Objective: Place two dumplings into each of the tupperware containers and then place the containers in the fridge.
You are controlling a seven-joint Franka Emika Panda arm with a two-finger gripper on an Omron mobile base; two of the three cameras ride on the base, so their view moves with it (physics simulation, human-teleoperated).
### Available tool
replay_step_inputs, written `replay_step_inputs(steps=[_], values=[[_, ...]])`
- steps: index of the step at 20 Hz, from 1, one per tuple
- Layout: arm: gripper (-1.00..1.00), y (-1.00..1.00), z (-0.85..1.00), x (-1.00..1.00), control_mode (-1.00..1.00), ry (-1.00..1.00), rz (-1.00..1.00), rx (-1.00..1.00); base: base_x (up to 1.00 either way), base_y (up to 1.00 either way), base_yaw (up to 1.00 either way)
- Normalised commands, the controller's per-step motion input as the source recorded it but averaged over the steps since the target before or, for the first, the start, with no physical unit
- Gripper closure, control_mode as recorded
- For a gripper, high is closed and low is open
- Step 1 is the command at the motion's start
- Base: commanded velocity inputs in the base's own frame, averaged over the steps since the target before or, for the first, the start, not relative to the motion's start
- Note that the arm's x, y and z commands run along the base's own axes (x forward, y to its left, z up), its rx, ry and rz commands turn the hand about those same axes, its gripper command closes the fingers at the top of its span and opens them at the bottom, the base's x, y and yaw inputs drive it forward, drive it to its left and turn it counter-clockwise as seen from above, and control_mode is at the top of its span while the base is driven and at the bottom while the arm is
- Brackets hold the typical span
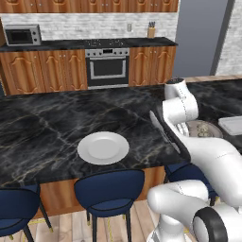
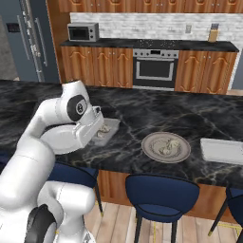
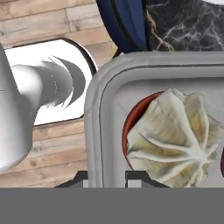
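Tupperware container (image 3: pixel 157 113) lies right under the jaws, its rim wall between the 2 fingertips (image 3: pixel 133 178); jaws pinch that wall. 1 dumpling (image 3: pixel 175 135) sits inside, beside them.

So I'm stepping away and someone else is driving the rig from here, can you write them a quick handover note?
Hand: fingers either side of the first container's side wall, apparently shut on it, at the counter's near edge.
First container: at least one dumpling inside; the full count is not readable.
Second container: on the counter at far right, looks empty.
Grey plate: between the two containers, more dumplings on it.
Fridge: door shut, nothing put in yet.
Left: confirm two dumplings in the first container, fill the second, open the fridge and load both.
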Motion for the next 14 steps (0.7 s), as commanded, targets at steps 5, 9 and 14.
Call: replay_step_inputs(steps=[5, 9, 14], values=[[1.00, 0.02, 0.51, -0.59, -1.00, 0.07, 0.17, 0.01, 0.00, 0.00, 0.00], [1.00, 0.03, 0.49, -0.51, -1.00, 0.06, 0.06, 0.02, 0.00, 0.00, 0.00], [1.00, 0.00, 0.38, -0.34, -1.00, 0.01, 0.00, 0.01, 0.00, 0.00, 0.00]])
